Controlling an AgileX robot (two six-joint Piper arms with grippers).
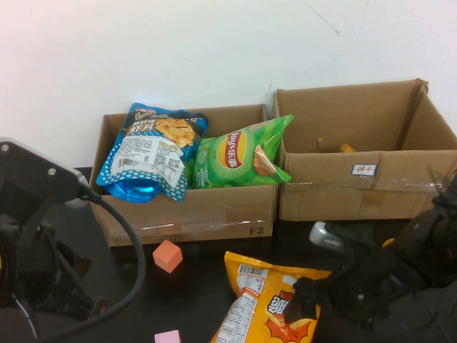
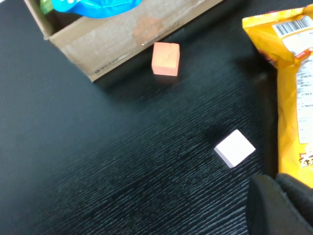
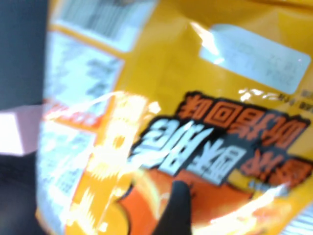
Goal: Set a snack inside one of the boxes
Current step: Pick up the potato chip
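The right gripper (image 1: 303, 299) sat low over the near right part of the black tabletop (image 1: 200, 300), down on the right side of the orange snack bag (image 1: 268, 304); whether its fingers were apart or clamped on the bag could not be told, though the right wrist view was filled by the bag's glossy orange face (image 3: 195, 122) with one dark fingertip (image 3: 177, 210) against it. The orange snack bag lay flat near the front edge of the tabletop, toward the middle, outside both boxes. Just to its left, at the front edge, lay a pale pink block (image 1: 167, 336), and farther back an orange block (image 1: 168, 256) rested right in front of the left cardboard box (image 1: 193, 214). That box stood toward the back, left of centre, and held a blue snack bag (image 1: 153, 153) leaning over its left side and a green chip bag (image 1: 239, 153) propped on its right side. The right cardboard box (image 1: 364, 179) stood just beside it toward the back right corner, with a small orange item (image 1: 347, 148) barely visible inside. The left gripper (image 2: 281, 205) hovered above the near left part of the tabletop, apart from every object; only a dark edge of it showed in the left wrist view, and its fingers were shut.
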